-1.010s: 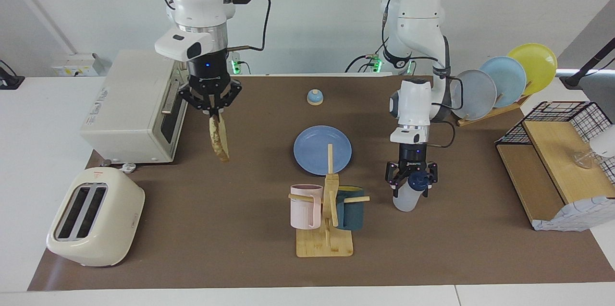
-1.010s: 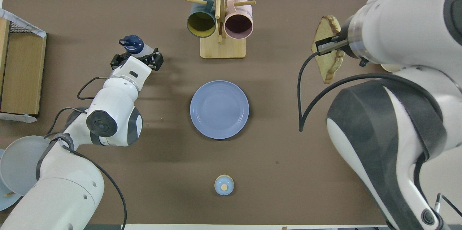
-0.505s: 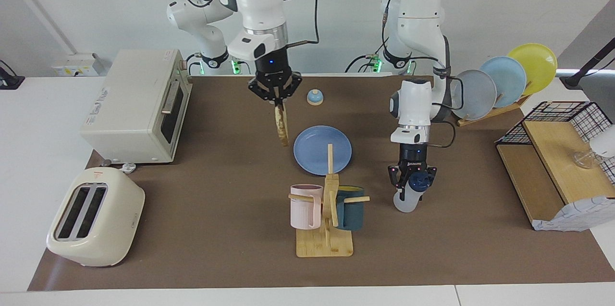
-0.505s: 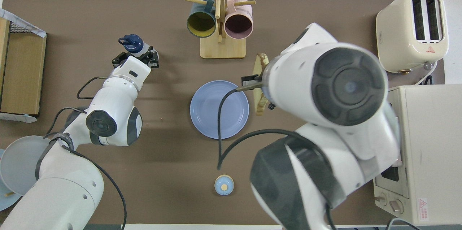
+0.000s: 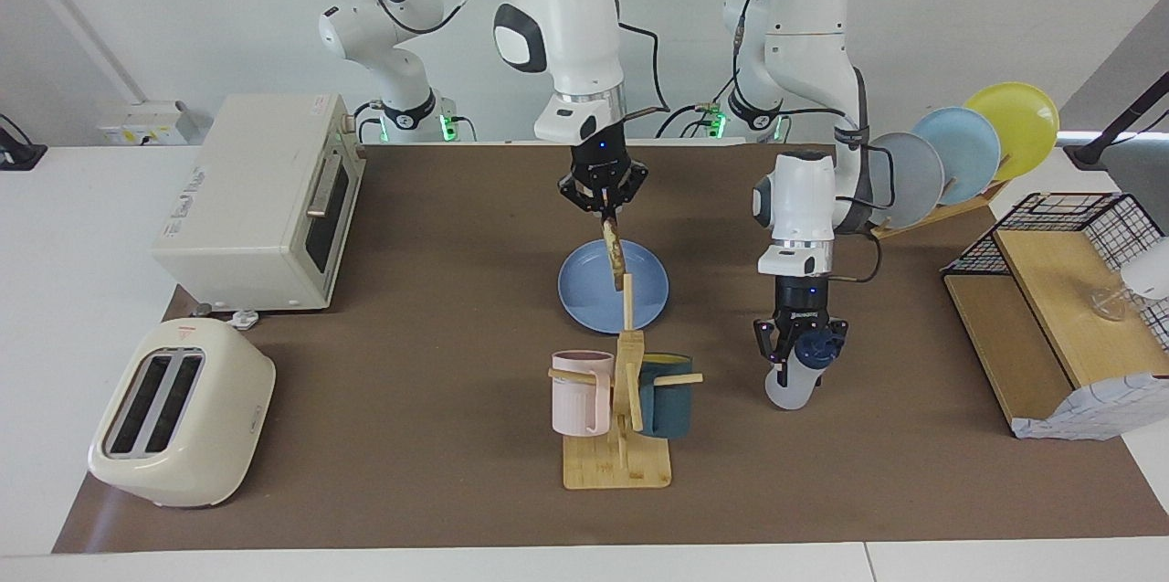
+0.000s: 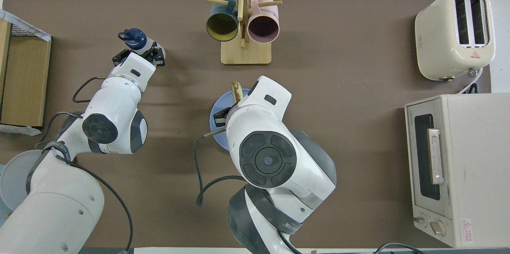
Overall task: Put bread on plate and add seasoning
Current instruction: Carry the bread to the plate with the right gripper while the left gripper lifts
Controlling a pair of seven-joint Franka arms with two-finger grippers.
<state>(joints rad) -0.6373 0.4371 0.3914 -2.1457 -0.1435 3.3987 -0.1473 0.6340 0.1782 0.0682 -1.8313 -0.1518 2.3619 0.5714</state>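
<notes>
My right hand (image 5: 605, 209) grips the bread (image 5: 614, 258) by its top edge, hanging upright directly over the blue plate (image 5: 584, 294); my left hand (image 5: 797, 346) clasps the seasoning (image 5: 793, 379).

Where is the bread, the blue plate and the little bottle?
bread (image 5: 613, 251), facing view, middle of the hanging slice.
plate (image 5: 584, 294), facing view, bare part beside the slice.
seasoning (image 5: 789, 388), facing view, whitish body below the cap.

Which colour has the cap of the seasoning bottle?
Dark blue. The cap tops the whitish bottle; the facing view shows it best.
</notes>
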